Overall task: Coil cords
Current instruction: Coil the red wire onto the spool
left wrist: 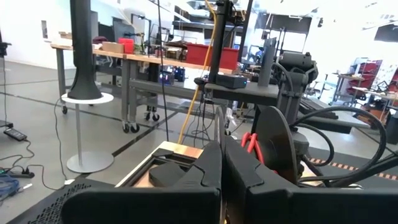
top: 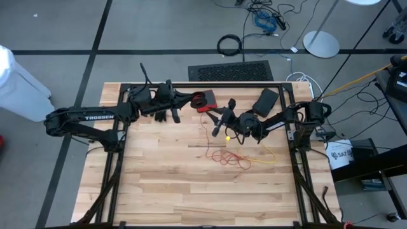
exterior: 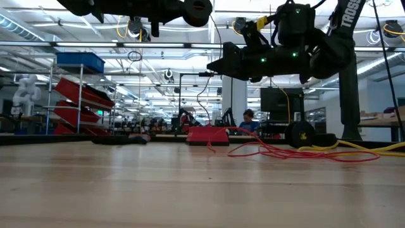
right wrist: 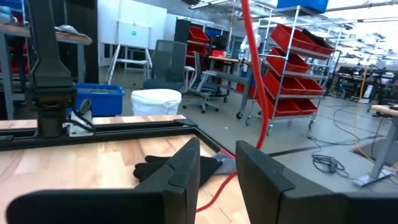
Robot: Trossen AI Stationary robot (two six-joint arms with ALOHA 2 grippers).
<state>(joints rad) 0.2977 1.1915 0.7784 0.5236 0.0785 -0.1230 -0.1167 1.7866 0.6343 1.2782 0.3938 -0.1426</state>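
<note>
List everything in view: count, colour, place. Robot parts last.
red cord: 1, red, loose tangle mid-table, one strand rising toward the right gripper
yellow cord: 1, yellow, just right of the red tangle
glove: 1, black, far left part of the table
case: 1, red, far edge, centre
flat block: 1, black, far edge, right of the case
cable ring: 1, black, on the floor beyond the table
table: 1, light wood
left gripper: 1, dark, shut, holding a black spool, by the glove at the far edge
right gripper: 1, dark, open, raised over the table centre, red strand running between its fingers
</note>
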